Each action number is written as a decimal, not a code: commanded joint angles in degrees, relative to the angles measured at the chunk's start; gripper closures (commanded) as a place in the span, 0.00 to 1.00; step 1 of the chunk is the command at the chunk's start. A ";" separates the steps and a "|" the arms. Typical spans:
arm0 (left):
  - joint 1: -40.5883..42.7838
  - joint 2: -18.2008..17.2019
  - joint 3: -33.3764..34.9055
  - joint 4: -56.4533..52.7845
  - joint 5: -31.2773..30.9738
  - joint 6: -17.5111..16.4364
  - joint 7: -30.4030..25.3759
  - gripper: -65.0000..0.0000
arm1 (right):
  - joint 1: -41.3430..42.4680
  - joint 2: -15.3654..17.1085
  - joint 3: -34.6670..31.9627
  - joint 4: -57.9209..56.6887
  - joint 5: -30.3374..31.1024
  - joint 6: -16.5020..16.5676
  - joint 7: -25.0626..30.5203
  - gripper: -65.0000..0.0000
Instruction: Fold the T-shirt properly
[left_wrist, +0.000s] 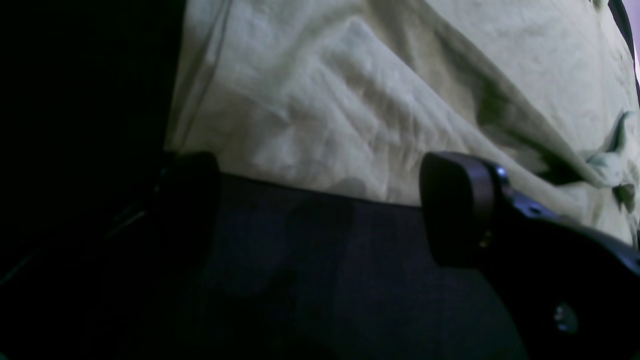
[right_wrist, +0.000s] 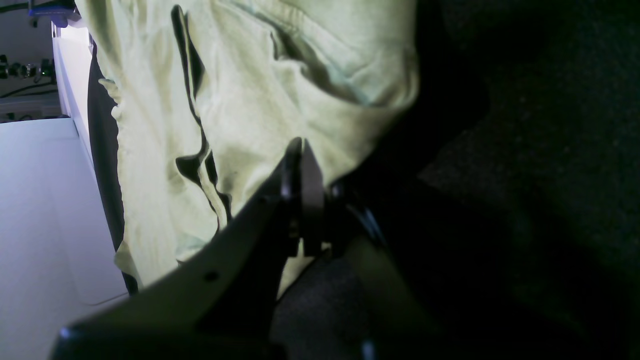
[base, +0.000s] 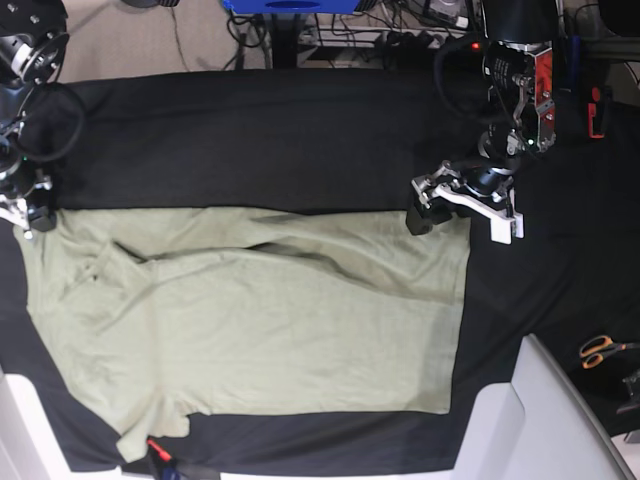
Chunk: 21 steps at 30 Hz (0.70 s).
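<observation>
Just beyond left hand (left_wrist: 320, 210) fingers: pale sage-green cotton T-shirt (base: 260, 320) hem, jaws apart, clamp squarely.
Right hand (right_wrist: 301, 150): pinched together on shoulder fabric; lift evenly.

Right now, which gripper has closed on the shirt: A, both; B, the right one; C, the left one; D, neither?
B: in the right wrist view the right gripper is shut with the edge of the T-shirt pinched between its fingers, while in the left wrist view the left gripper stands open, its fingers at the shirt's edge over the black cloth with nothing between them.
</observation>
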<state>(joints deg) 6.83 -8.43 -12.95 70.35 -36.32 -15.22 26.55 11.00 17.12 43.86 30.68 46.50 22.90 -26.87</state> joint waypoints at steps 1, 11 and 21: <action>-0.02 -0.32 -0.10 0.47 -0.21 0.32 0.75 0.05 | 0.29 0.77 -0.21 0.40 -0.57 -0.61 -0.60 1.00; 4.20 1.44 -7.49 4.42 -0.04 3.93 0.66 0.05 | 0.29 0.77 -0.30 0.40 -0.57 -0.61 -0.60 1.00; -0.81 1.44 -8.37 0.99 0.14 4.10 0.66 0.05 | 0.20 0.77 -0.30 0.40 -0.57 -0.61 -0.78 1.00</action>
<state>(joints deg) 6.28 -6.52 -21.19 70.81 -35.86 -10.92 27.64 10.87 17.12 43.75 30.68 46.70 22.96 -26.96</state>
